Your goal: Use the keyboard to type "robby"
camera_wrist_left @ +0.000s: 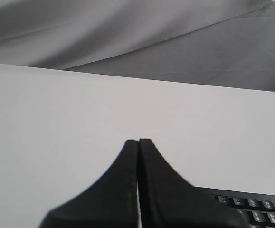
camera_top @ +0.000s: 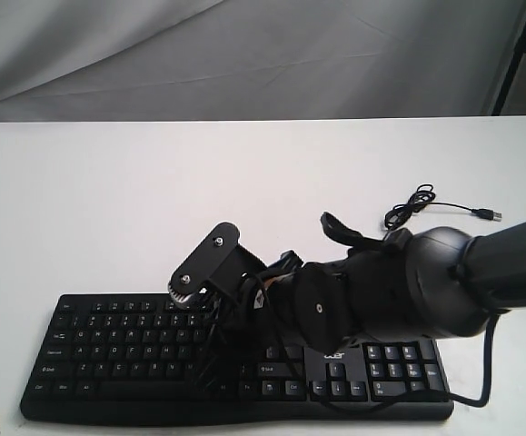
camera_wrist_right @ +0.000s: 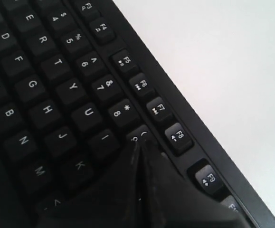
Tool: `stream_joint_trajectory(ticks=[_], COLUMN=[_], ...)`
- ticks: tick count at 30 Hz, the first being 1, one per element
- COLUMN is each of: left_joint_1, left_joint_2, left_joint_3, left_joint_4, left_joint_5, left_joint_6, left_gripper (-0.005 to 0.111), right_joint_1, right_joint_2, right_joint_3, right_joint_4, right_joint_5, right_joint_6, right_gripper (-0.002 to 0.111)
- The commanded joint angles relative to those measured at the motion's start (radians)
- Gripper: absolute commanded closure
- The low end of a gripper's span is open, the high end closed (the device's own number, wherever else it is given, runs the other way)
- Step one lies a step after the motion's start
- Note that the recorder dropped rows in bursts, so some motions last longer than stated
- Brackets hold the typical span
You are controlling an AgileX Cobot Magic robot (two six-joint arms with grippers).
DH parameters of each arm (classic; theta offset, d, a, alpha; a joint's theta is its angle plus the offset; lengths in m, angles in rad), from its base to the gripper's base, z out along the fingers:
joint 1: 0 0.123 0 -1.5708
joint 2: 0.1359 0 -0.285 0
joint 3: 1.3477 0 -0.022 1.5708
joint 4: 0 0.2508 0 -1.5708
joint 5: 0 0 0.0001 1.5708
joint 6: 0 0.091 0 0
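**Press O squarely**

The keyboard (camera_top: pixel 108 341) lies along the frame's bottom edge. Our left gripper (camera_wrist_left: pixel 138 142), closed, hangs beside it. Our right gripper (camera_wrist_right: pixel 139 142), also pinched together, sits by the 9 key (camera_wrist_right: pixel 138 135) (O seems hidden beneath). We should descend straight, sparing neighbours.

White desk (camera_top: pixel 108 200), matte. Black keyboard (camera_top: pixel 108 350) lies flat along the lower edge of the exterior view. Thin black cable (camera_top: pixel 410 207) lies loosely coiled on the desk behind the keyboard's right end.

Rounded black arm (camera_top: pixel 417 282) (silver screws (camera_top: pixel 318 307)), tapered black tool (camera_wrist_right: pixel 140 142)
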Motion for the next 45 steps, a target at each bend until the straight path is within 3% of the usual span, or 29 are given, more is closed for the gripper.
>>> stream_joint_trajectory(ticks=[1, 25, 38, 45], left_joint_1=[-0.003, -0.003, -0.003, -0.003], left_joint_2=[-0.004, -0.004, -0.004, -0.004], left_joint_3=[0.005, 0.005, 0.005, 0.005], left_joint_4=[-0.009, -0.009, -0.009, -0.009], left_joint_5=[-0.002, -0.002, -0.002, -0.002], left_joint_6=[-0.004, -0.004, -0.004, -0.004], left_gripper=[0.107, 0.107, 0.107, 0.107], right_joint_1=[0.004, 0.012, 0.011, 0.085], right_joint_2=[0.000, 0.033, -0.113, -0.094], right_joint_3=[0.001, -0.017, -0.017, -0.062], right_joint_4=[-0.011, -0.019, -0.030, -0.022], right_joint_5=[-0.007, 0.018, 0.053, 0.061], right_joint_6=[-0.005, -0.005, -0.005, -0.005], right_gripper=[0.108, 0.108, 0.108, 0.108])
